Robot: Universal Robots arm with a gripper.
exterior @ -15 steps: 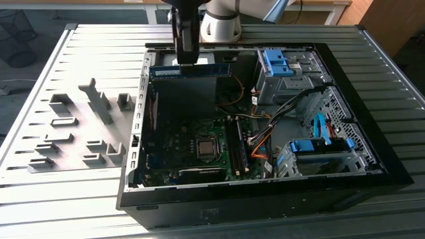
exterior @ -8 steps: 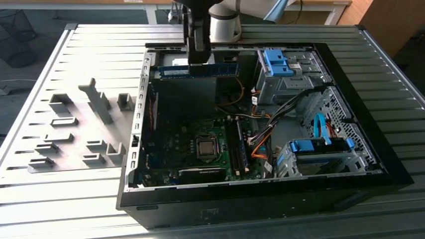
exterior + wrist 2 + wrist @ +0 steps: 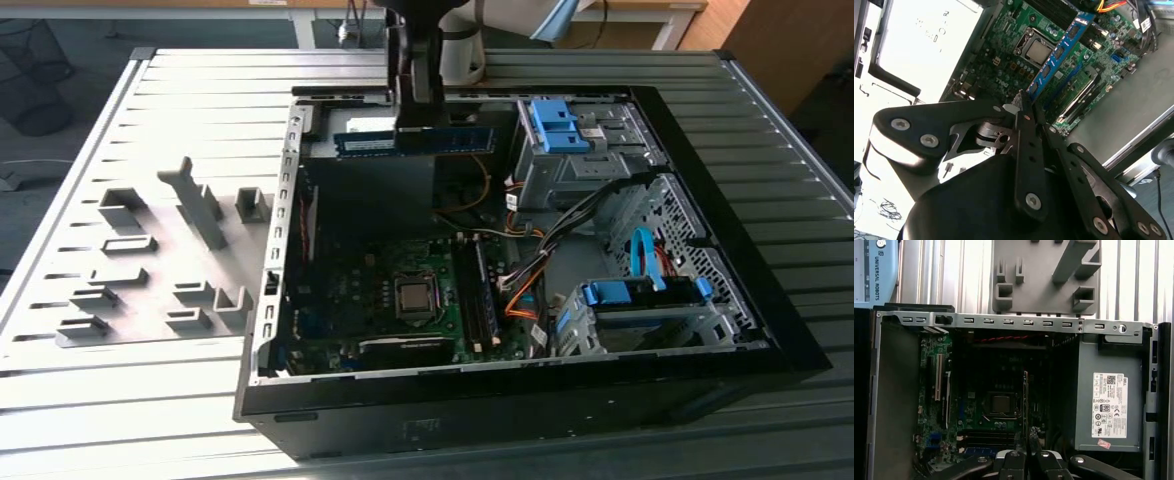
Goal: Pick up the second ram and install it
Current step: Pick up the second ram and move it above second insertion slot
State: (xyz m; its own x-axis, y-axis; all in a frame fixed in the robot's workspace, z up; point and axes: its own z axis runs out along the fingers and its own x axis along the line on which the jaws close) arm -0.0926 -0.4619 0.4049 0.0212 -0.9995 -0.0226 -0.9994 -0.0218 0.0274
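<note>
My gripper (image 3: pixel 424 118) hangs over the far end of the open computer case (image 3: pixel 274 300) and is shut on the second ram (image 3: pixel 420 141), a long blue stick with dark chips. It holds the stick level, above the case floor. In the second wrist view the fingers (image 3: pixel 1026 130) close on the near end of the ram (image 3: pixel 1059 52), which reaches out over the motherboard (image 3: pixel 1004 60). In the first wrist view the ram (image 3: pixel 1025 400) shows edge-on as a thin line rising from the gripper (image 3: pixel 1026 435). The memory slots (image 3: pixel 477 295) lie beside the processor socket (image 3: pixel 416 297).
Grey fixture blocks (image 3: pixel 147 270) stand on the slatted table at the exterior view's left. Inside the case are a grey power supply (image 3: pixel 1109 405), blue-tabbed drive cages (image 3: pixel 561 125) (image 3: pixel 641 300) and orange cables (image 3: pixel 523 300) near the slots.
</note>
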